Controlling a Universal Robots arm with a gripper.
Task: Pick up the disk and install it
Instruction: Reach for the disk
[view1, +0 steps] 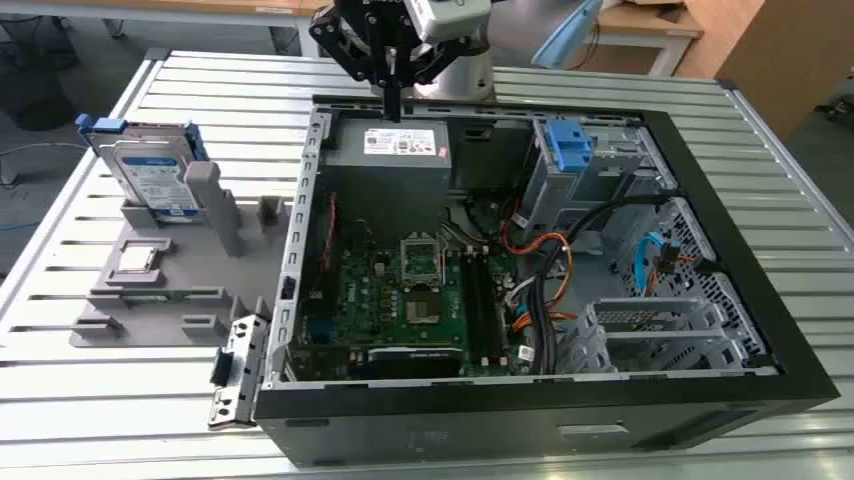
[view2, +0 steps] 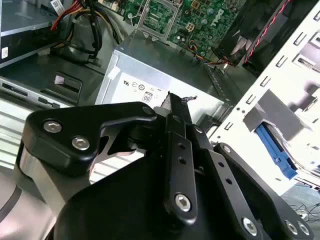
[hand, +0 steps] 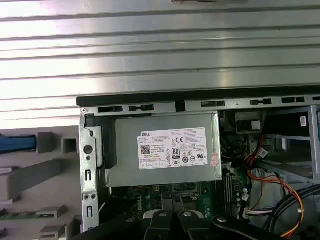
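Observation:
The disk (view1: 154, 175) stands on edge in a grey holder (view1: 200, 215) on the table, at the exterior view's left of the open computer case (view1: 747, 300). It is silver with a blue-and-white label and a blue frame; a blue strip of that frame (hand: 17, 144) shows in the first wrist view. My gripper (view1: 391, 105) hangs over the back edge of the case, just above the grey power-supply box (view1: 400, 150), well to the right of the disk. Its black fingers (view2: 172, 107) are shut together with nothing between them.
Inside the case lie the green motherboard (view1: 400, 290), orange and black cables (view1: 547, 250) and a blue bracket (view1: 567, 145) at the drive bay. The grey fixture (view1: 147, 290) carries other small parts. The slatted metal table (view1: 747, 110) surrounds the case.

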